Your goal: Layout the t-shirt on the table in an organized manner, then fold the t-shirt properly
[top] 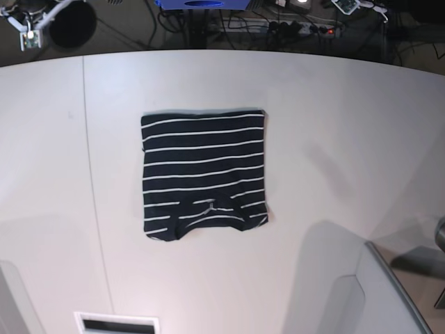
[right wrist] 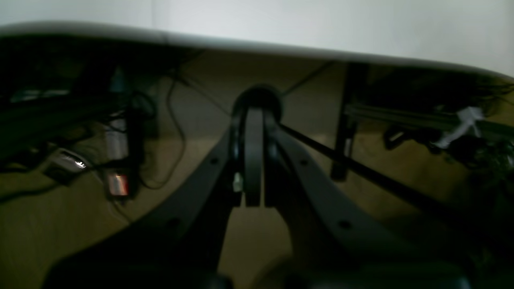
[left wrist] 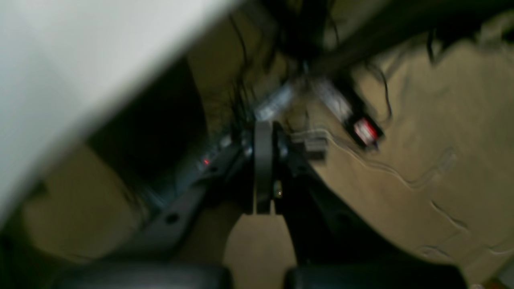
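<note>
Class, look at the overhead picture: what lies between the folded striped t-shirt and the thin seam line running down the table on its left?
Nothing: in the base view, only bare white table separates the t-shirt from the seam line.

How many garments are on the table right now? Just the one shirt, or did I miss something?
1. The t-shirt lies folded into a rough square on the table, left of centre in the base view. No other garment lies on the visible tabletop; the near corners are cut off.

Tan floor — dark cables strewn about.
</note>
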